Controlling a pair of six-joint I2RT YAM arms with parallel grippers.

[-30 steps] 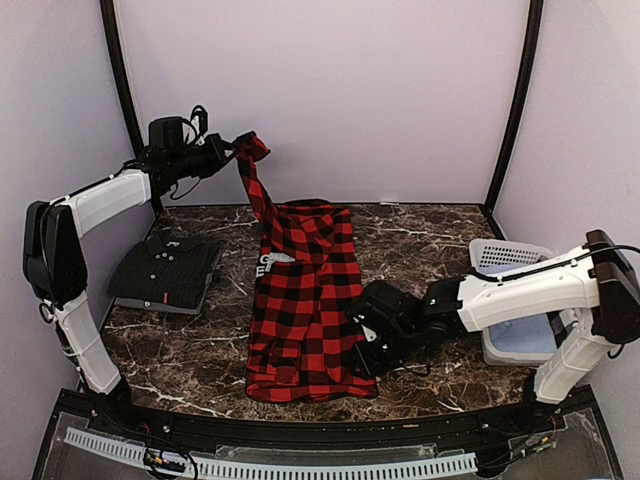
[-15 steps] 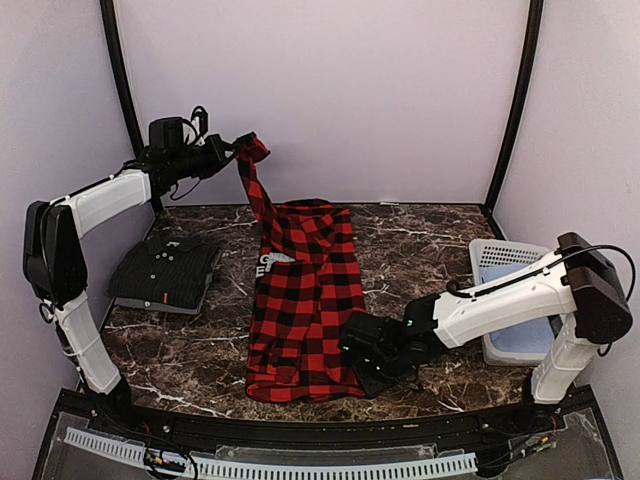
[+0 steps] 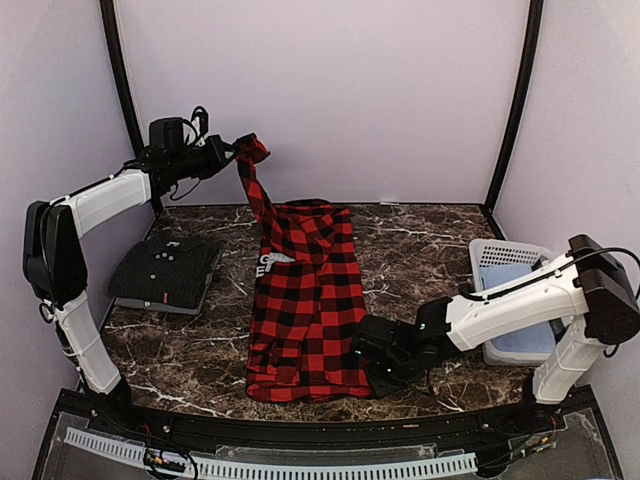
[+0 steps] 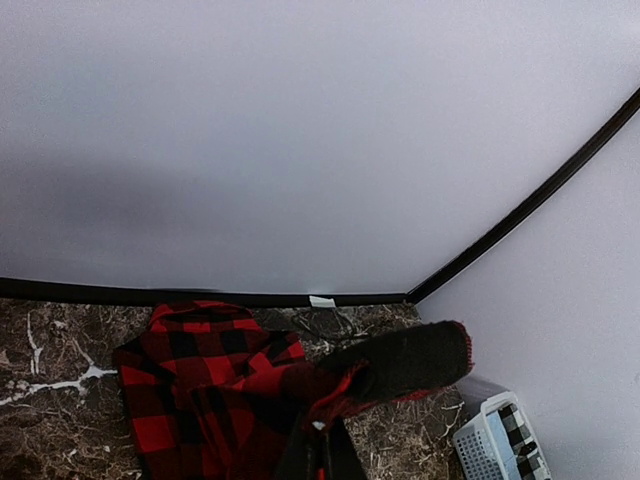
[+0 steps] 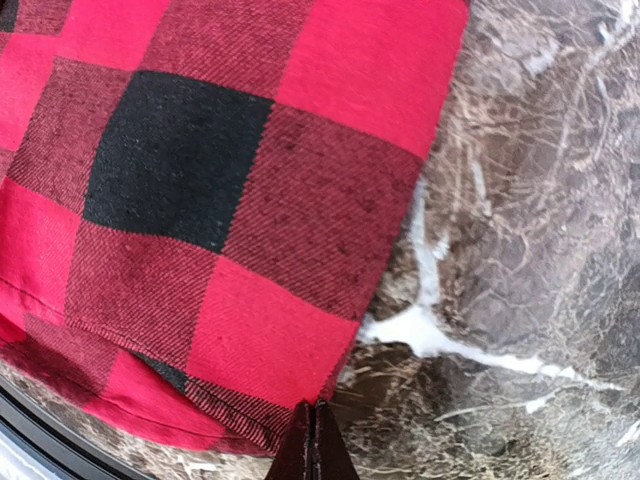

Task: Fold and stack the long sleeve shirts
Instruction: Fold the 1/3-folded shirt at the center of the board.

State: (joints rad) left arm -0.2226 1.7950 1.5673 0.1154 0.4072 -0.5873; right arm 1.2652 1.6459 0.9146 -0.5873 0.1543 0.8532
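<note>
Now the right gripper (image 3: 370, 367) has just pinched shut beside the flannel's (image 3: 305, 300) five-o'clock hem corner, left gripper (image 3: 228, 152) clamping the sleeve (image 3: 252, 185) aloft.

Right wrist view: my right fingers (image 5: 303, 452) are cut off by the lower edge, and the flannel (image 5: 200, 200) runs past the left and top edges. Top view: a fold hides most of its white lettering (image 3: 264, 264).

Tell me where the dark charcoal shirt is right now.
In the top view, the dark charcoal shirt lies folded on the left side of the table, apart from the red-and-black flannel spread out to its right.
</note>
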